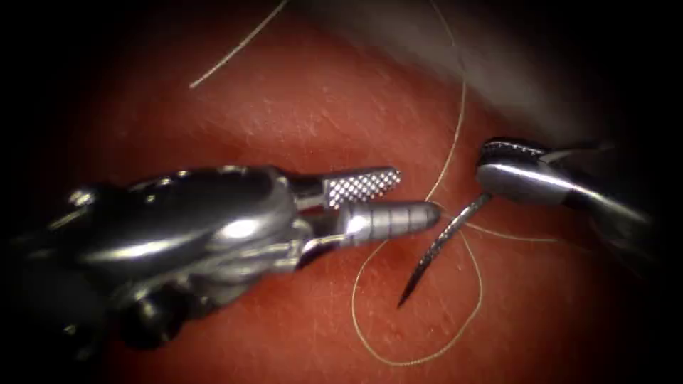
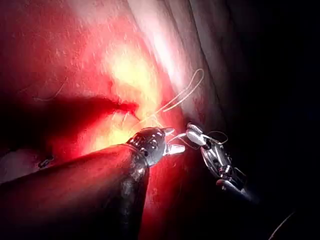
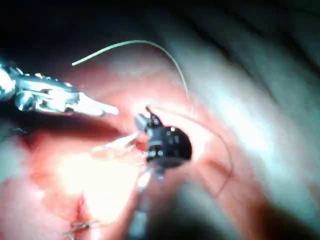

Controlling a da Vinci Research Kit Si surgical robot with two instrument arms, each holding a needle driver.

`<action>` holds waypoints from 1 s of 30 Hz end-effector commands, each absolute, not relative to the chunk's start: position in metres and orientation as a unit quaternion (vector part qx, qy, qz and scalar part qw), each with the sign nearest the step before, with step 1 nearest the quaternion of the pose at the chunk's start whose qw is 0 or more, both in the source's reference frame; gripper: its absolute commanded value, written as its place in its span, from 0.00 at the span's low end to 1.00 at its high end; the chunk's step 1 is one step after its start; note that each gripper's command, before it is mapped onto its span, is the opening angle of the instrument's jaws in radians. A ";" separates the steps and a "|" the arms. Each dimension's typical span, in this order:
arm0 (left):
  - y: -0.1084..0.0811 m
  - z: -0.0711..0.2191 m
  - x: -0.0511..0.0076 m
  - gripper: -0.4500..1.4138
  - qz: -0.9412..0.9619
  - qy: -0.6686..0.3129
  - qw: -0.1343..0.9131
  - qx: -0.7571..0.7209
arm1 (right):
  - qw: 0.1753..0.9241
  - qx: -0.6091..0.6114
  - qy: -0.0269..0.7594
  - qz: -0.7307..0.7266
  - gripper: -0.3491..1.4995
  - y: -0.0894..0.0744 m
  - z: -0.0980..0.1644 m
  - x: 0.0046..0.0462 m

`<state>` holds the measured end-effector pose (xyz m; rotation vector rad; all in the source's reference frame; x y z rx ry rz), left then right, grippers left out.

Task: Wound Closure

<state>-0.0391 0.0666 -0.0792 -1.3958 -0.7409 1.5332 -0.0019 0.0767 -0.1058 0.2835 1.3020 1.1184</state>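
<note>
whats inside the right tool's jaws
The right tool is shut on the blunt end of the needle, whose point hangs free above the tissue. The clamped stretch is covered. The left tool is open, empty.

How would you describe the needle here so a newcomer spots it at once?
Start from the right arm's tool, entering the endoscope view from the right above the red tissue. Its shut jaws hold the needle near its blunt end; the tip hangs free above the surface. It is dark, rigid and tapering, unlike the pale looping thread crossing it.
</note>
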 end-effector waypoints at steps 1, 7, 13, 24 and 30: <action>0.066 -0.079 -0.0391 0.66 0.627 -0.295 0.447 -0.565 | 0.668 0.109 0.562 0.475 0.00 0.078 -0.105 -0.0022; 0.065 -0.078 -0.0362 0.64 0.685 -0.248 0.384 -0.568 | 0.706 0.072 0.549 0.443 0.00 0.080 -0.104 -0.0061; 0.062 -0.073 -0.0365 0.61 0.749 -0.252 0.348 -0.504 | 0.724 0.030 0.533 0.437 0.00 0.084 -0.104 -0.0139; 0.061 -0.072 -0.0376 0.56 0.763 -0.267 0.318 -0.495 | 0.738 0.004 0.541 0.404 0.00 0.083 -0.103 -0.0100; 0.060 -0.072 -0.0378 0.43 0.790 -0.278 0.310 -0.450 | 0.734 0.005 0.550 0.399 0.00 0.081 -0.100 -0.0028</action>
